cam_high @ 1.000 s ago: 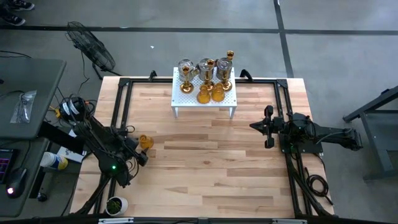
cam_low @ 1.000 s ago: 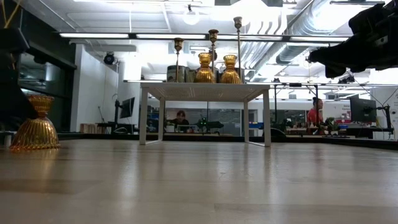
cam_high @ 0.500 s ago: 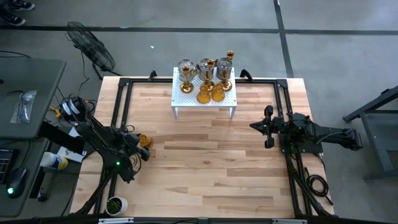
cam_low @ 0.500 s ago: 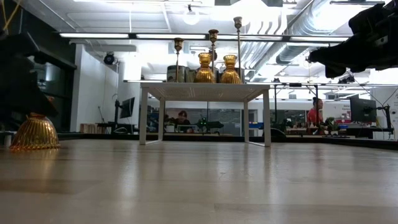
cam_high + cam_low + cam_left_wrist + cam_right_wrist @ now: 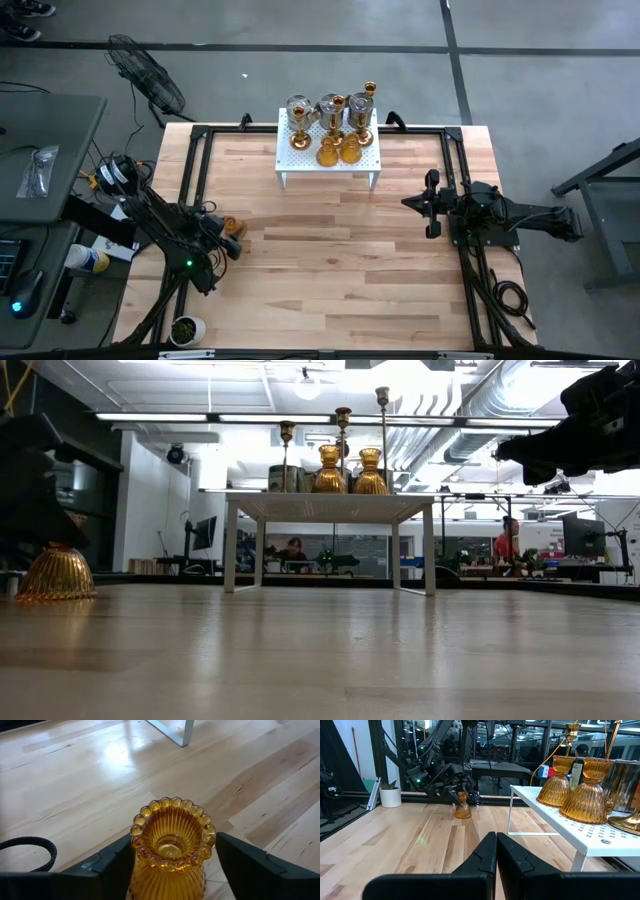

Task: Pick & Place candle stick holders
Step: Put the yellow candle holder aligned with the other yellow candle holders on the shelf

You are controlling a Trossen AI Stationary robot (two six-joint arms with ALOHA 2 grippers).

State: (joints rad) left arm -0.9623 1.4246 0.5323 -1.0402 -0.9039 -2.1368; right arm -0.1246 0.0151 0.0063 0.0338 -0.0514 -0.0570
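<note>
Left gripper [image 5: 170,865] straddles amber holder [image 5: 171,845] near table's [image 5: 330,260] left edge — fingers not visibly touching.

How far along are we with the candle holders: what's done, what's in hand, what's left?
Done, apparently: a cluster of holders sits on the white stand. In hand: the left gripper has its jaws either side of one amber holder, which rests on the table, not lifted. Left: grip, carry and place it, probably on the stand. The right gripper waits shut at the right.
</note>
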